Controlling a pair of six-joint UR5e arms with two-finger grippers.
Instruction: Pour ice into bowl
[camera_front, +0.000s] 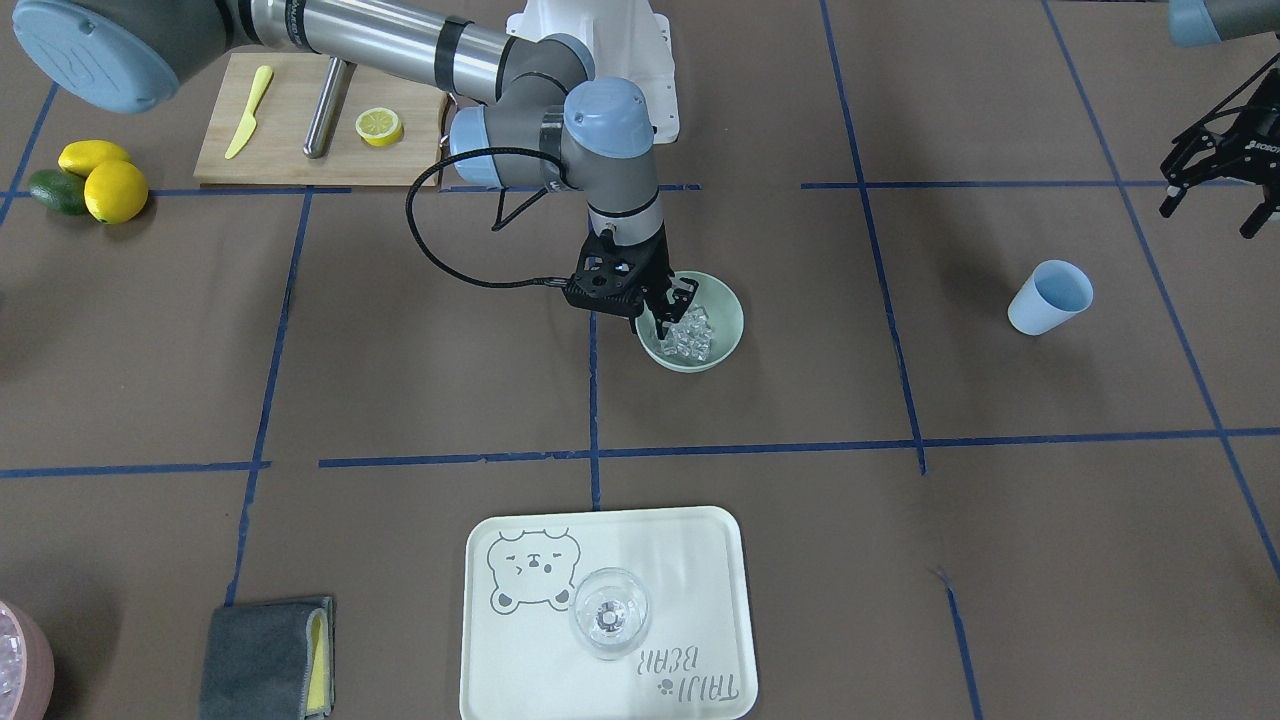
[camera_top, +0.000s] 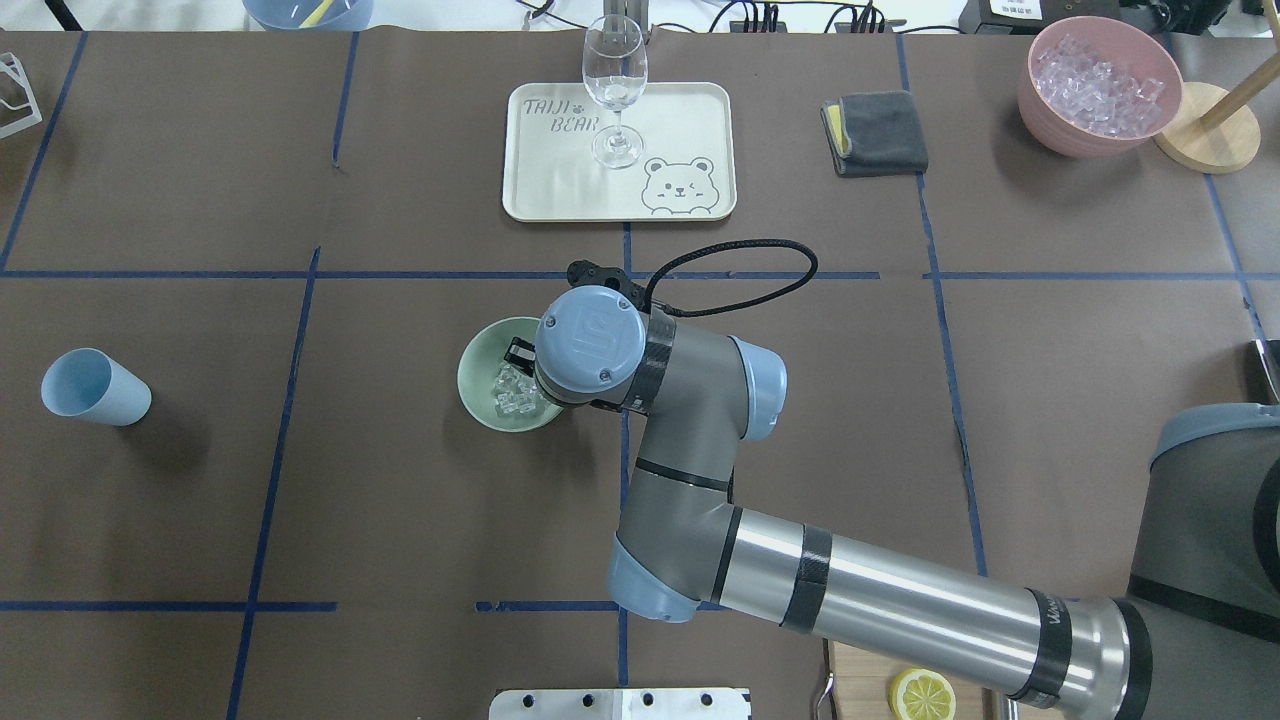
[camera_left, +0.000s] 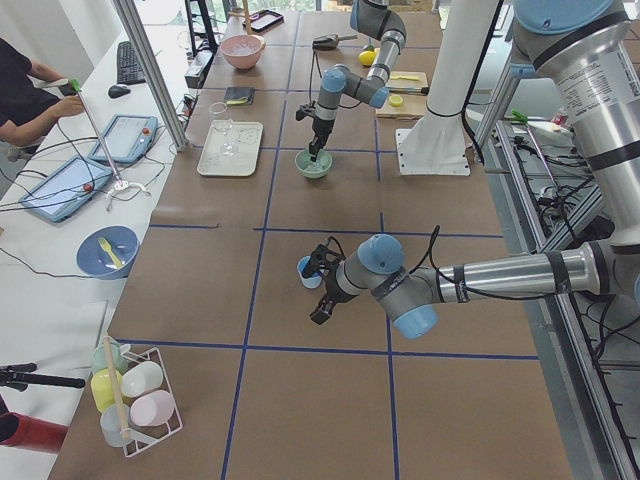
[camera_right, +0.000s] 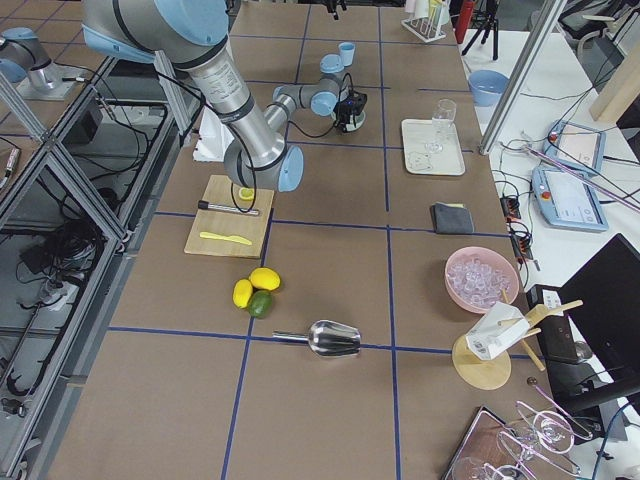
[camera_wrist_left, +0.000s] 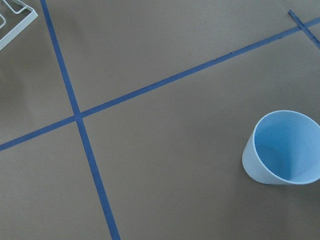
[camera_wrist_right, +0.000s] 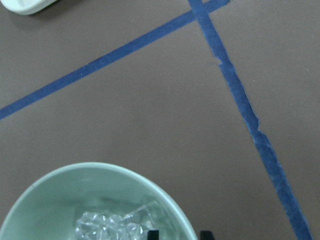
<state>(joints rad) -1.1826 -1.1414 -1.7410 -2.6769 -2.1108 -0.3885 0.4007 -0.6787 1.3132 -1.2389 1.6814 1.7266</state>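
Observation:
The pale mint-green bowl (camera_front: 725, 322) stands near the table's middle with a pile of clear ice cubes (camera_front: 692, 335) in it; bowl (camera_top: 480, 375) and ice (camera_top: 515, 392) also show in the overhead view. My right gripper (camera_front: 665, 308) points down over the bowl's rim. In the right wrist view its fingertips (camera_wrist_right: 153, 233) stand one inside and one outside the wall of the bowl (camera_wrist_right: 60, 200), still closing on the rim. My left gripper (camera_front: 1215, 205) is open and empty, raised beside the empty blue cup (camera_front: 1048, 297).
A tray (camera_front: 700, 560) with a wine glass (camera_front: 609, 612) lies on the operators' side. A pink bowl (camera_top: 1098, 85) of ice and a grey cloth (camera_top: 880, 133) sit far right. A cutting board (camera_front: 300, 130), lemons (camera_front: 100, 180) and a metal scoop (camera_right: 335, 338) lie on my right.

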